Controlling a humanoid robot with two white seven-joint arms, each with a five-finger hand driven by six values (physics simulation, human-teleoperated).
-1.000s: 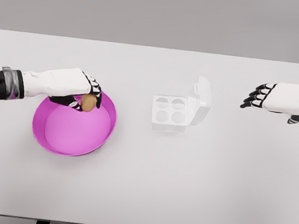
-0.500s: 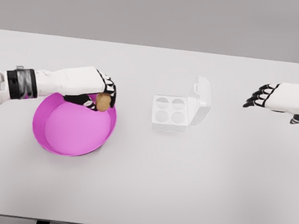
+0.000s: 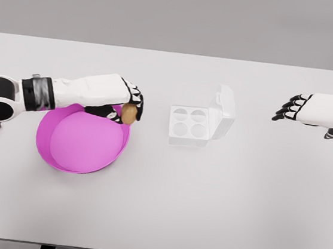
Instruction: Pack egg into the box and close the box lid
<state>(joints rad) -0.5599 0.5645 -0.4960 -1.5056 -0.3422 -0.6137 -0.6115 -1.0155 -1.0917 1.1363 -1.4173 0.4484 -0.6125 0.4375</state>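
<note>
My left hand (image 3: 126, 109) is shut on a brown egg (image 3: 128, 114) and holds it above the right rim of the pink bowl (image 3: 74, 144). To its right stands the white egg box (image 3: 189, 125), four round cups showing, all bare. Its lid (image 3: 224, 112) is raised at the box's right side. The box is a short gap to the right of the egg. My right hand (image 3: 294, 109) hovers at the far right, fingers spread, holding nothing.
The white table (image 3: 205, 207) stretches wide around the bowl and box. Its far edge meets a grey wall. Two dark table legs show at the bottom edge.
My left hand has carried the egg to the right, from over the bowl's upper part to its right rim, toward the box. The right hand has drifted slightly right.
</note>
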